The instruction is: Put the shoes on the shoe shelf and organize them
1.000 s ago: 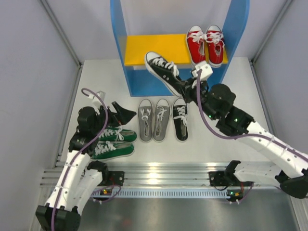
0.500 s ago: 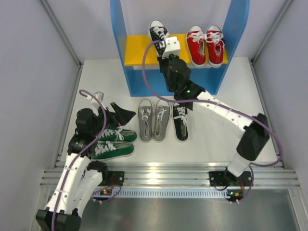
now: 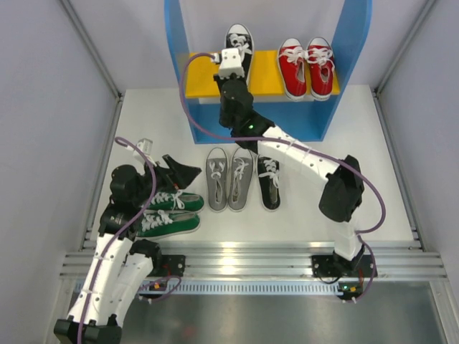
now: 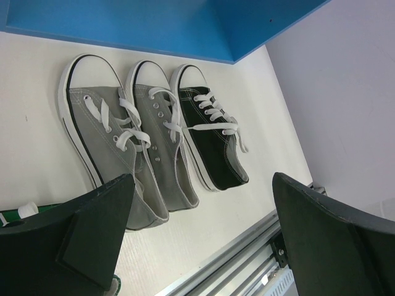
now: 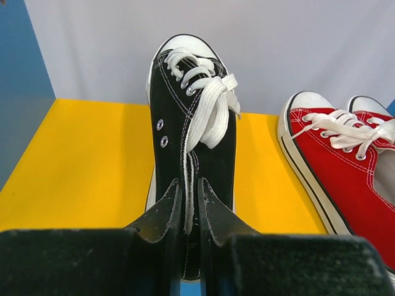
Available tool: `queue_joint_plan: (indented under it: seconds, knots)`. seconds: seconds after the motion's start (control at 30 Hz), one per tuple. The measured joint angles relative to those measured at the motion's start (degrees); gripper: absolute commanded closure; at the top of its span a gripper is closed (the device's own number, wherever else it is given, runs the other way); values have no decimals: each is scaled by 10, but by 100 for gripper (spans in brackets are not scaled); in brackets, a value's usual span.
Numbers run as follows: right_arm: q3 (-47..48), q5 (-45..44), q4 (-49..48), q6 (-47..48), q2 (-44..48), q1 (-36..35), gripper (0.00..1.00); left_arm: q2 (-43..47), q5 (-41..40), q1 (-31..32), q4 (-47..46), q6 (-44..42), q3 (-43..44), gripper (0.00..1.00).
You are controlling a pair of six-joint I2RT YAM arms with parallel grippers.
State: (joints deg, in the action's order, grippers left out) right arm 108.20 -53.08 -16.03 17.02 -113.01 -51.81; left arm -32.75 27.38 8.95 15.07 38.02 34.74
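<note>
The shoe shelf has blue side panels (image 3: 177, 43) and a yellow middle board (image 3: 204, 75). My right gripper (image 5: 190, 191) is shut on the heel end of a black shoe (image 5: 191, 123), holding it on or just above the yellow board (image 5: 80, 166), toe to the back wall. The red pair (image 3: 307, 64) stands on the board to its right. In front of the shelf lie the grey pair (image 3: 229, 178) and the other black shoe (image 3: 269, 179). My left gripper (image 3: 183, 172) is open and empty over the green pair (image 3: 168, 211).
Grey walls and frame posts close in both sides. A metal rail (image 3: 237, 258) runs along the near table edge. The left wrist view shows the grey pair (image 4: 123, 142), the black shoe (image 4: 213, 139) and the shelf's blue base (image 4: 154, 28).
My right arm has carried the black shoe from in front of the shelf up and left onto the yellow board, beside the red pair. The left arm has barely moved.
</note>
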Motion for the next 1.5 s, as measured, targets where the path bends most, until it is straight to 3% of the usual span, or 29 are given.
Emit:
queue_joint_plan:
  seconds: [0.47,1.47,1.5]
  knots:
    - [34,66,190,-132,3,80,100,0,1,0,1,0,0,1]
    - [10,96,200,-177,22,64,100,5,-3,0,14,-5,0,1]
    - [7,96,199,-179,23,63,95,5,-3,0,15,-5,0,1]
